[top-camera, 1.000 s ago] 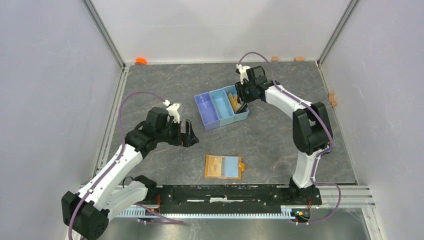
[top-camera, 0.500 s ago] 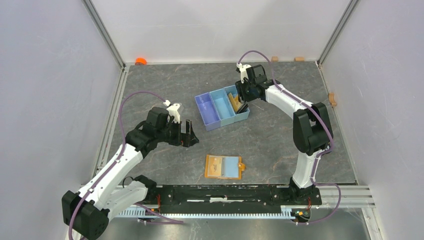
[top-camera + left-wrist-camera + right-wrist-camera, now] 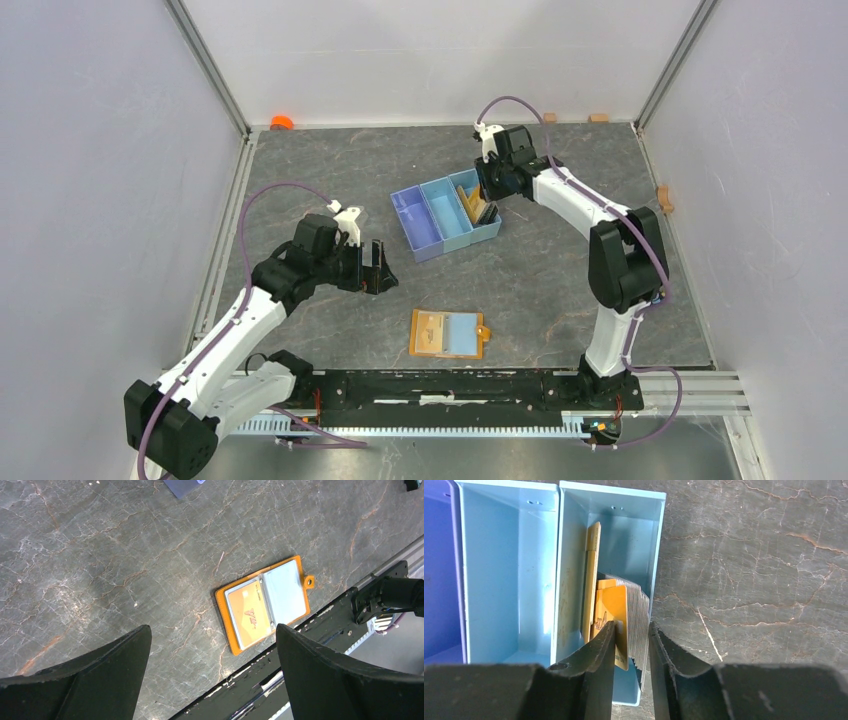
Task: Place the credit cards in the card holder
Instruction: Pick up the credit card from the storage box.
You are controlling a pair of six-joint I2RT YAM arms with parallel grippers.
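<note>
Looking through the right wrist view, I see the right fingers (image 3: 596, 652) straddling the credit cards (image 3: 613, 605) standing in the blue tray (image 3: 574, 555), frame centre; whether they pinch, I cannot tell. The left fingers (image 3: 100, 670) gape wide above the worktop (image 3: 100, 555), and the card holder (image 3: 447, 333) lies open at lower centre.
</note>
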